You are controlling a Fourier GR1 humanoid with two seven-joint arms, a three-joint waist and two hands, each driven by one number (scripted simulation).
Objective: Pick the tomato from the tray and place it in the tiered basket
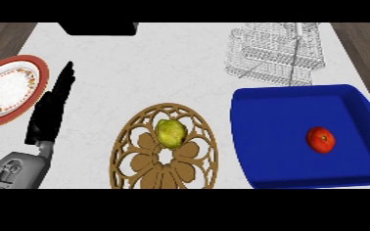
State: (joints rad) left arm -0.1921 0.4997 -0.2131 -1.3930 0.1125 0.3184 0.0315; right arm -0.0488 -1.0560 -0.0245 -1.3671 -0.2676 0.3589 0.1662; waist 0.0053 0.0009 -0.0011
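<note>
Red tomato (321, 139) in blue tray (282, 127); no legible writing anywhere.

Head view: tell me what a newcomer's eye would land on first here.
The bright blue tray at the right stands out most, with a small red tomato lying near its right side. Next comes the brown openwork trivet at the lower middle, carrying a yellow-green fruit. The left hand shows at the left, fingers straight, beside a red-rimmed plate.
</note>
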